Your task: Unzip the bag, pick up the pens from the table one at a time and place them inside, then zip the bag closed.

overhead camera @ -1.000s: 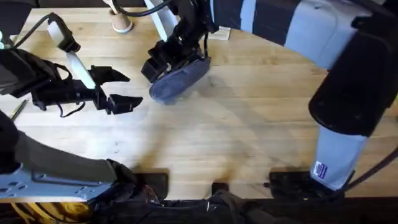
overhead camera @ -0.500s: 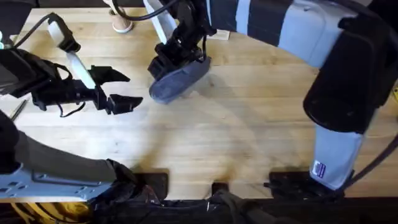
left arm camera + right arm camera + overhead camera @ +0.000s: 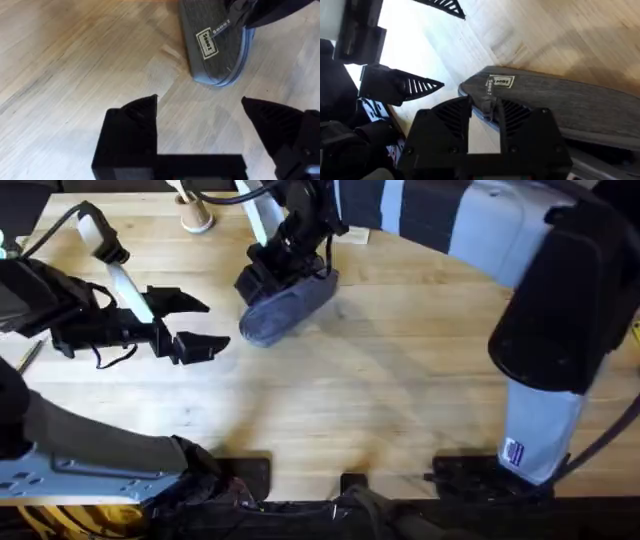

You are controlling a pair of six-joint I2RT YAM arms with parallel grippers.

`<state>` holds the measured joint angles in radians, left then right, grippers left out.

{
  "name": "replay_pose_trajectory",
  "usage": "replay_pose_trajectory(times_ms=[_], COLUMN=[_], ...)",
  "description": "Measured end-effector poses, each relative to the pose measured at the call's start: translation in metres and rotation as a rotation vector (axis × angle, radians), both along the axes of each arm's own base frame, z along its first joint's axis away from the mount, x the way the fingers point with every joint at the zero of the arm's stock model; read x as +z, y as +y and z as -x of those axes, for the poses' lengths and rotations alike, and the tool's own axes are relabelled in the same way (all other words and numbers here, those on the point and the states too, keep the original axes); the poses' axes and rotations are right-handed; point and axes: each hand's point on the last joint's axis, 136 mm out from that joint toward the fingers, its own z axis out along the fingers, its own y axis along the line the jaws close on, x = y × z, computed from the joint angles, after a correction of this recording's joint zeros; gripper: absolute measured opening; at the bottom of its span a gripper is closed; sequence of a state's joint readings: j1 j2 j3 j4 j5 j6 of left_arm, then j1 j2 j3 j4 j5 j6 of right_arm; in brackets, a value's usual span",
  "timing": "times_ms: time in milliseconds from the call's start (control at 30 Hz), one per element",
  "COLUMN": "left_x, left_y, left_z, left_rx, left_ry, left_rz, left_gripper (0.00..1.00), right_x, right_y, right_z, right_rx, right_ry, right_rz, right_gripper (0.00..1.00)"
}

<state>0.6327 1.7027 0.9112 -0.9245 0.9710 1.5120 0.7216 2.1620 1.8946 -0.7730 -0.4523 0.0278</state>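
Bag (image 3: 285, 307): it lies on the worktop (image 3: 400, 400), far side, a little left of centre. Your right gripper (image 3: 486, 111) sits at its left end, fingers closing on the zipper pull tab (image 3: 485, 106). Your left gripper (image 3: 192, 323) hangs just left of the bag, jaws spread wide, nothing between them.
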Motion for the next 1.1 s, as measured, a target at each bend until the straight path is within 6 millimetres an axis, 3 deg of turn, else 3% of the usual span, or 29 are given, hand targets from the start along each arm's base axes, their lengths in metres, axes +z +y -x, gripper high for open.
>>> replay_pose_trajectory(times_ms=[400,567,833,1100], left_x=[0.000,0.000,0.001,0.015], left_y=[-0.001,-0.002,-0.002,-0.011], left_z=[0.002,0.002,0.002,-0.005], left_rx=[0.000,0.000,0.001,0.007], left_ry=[0.011,0.012,0.012,-0.041], left_rz=[0.009,0.009,0.015,0.093], left_gripper=[0.993,0.993,0.993,0.993], right_x=[0.004,0.004,0.006,0.027], right_y=[0.001,0.000,-0.002,-0.001], right_z=[-0.002,-0.003,-0.006,-0.020], right_rx=[-0.052,-0.058,-0.065,-0.078], right_ry=[0.061,0.065,0.064,0.027], right_rz=[-0.035,-0.034,-0.040,-0.076], right_gripper=[0.154,0.034,0.030,0.029])
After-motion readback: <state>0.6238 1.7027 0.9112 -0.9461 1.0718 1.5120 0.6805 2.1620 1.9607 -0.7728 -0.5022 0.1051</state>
